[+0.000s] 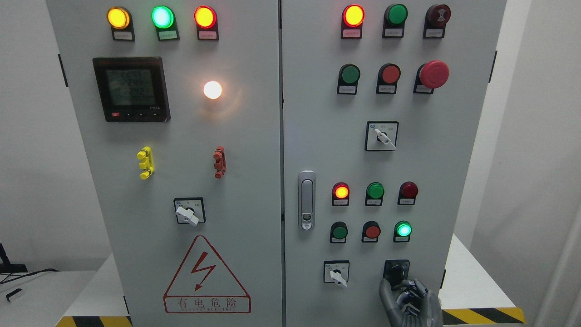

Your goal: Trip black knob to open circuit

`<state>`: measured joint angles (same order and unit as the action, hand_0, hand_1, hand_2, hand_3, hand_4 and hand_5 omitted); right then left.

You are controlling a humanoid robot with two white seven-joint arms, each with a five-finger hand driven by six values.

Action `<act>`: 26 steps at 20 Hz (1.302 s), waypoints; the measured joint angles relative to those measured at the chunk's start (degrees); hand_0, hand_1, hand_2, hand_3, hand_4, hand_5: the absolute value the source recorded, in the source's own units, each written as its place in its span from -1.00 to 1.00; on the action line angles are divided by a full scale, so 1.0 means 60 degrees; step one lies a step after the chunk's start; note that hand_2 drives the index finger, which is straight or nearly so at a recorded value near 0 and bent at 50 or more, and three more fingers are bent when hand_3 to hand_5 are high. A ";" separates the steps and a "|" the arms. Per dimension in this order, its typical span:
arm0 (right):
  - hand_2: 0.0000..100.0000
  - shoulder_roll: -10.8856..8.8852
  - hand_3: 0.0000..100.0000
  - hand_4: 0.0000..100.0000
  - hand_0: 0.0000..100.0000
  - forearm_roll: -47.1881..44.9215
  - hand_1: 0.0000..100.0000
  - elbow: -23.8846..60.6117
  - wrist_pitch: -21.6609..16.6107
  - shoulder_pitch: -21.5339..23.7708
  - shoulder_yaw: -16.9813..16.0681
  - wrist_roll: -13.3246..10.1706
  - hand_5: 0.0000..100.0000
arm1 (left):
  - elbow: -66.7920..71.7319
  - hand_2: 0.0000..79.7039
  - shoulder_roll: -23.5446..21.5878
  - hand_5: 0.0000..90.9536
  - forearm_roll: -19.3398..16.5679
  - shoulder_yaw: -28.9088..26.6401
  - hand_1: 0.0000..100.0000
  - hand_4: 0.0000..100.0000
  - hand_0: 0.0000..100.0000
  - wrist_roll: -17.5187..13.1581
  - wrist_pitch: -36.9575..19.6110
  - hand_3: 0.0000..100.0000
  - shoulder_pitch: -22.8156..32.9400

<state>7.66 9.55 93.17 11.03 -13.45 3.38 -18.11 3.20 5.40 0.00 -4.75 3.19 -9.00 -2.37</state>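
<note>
The black knob [396, 271] sits in a black square plate at the lower right of the right cabinet door, with its handle standing roughly upright. My right hand [394, 285] comes up from the bottom edge just below it. The thumb is on the knob's left and the curled fingers [412, 288] on its right, closed around the knob's lower end. The left hand is out of view.
A white selector switch [337, 274] is just left of the knob. Above it are red and green buttons and a lit green lamp [403, 230]. The door handle [307, 200] is at the door's left edge. A yellow-black striped table edge [481, 314] lies to the right.
</note>
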 measured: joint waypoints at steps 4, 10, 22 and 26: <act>0.09 0.0000 0.80 0.76 -0.40 0.0024 0.30 0.0000 0.0000 0.0000 -0.0007 0.0001 0.98 | 0.0003 -1.00 0.0000 -1.00 0.0000 0.0000 -0.22 -1.00 -0.76 0.0000 0.0000 -1.00 0.0000; 0.08 0.0000 0.80 0.76 -0.40 0.0050 0.30 0.0000 0.0000 -0.0001 -0.0024 0.0013 0.98 | 0.0001 -1.00 0.0000 -1.00 0.0000 0.0000 -0.22 -1.00 -0.76 0.0000 0.0000 -1.00 0.0000; 0.07 0.0000 0.78 0.71 -0.41 0.0137 0.30 0.0001 -0.0050 -0.0001 -0.0051 0.0002 0.96 | 0.0003 -1.00 0.0003 -1.00 0.0000 0.0000 -0.22 -1.00 -0.76 0.0000 0.0000 -1.00 0.0000; 0.07 0.0001 0.77 0.71 -0.41 0.0153 0.31 0.0001 -0.0061 -0.0001 -0.0056 -0.0022 0.96 | 0.0001 -1.00 0.0003 -1.00 0.0000 0.0000 -0.22 -1.00 -0.76 0.0000 0.0000 -1.00 0.0000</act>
<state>7.66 10.46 93.18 10.66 -13.46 3.04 -18.24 3.20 5.41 0.00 -4.75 3.19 -9.00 -2.37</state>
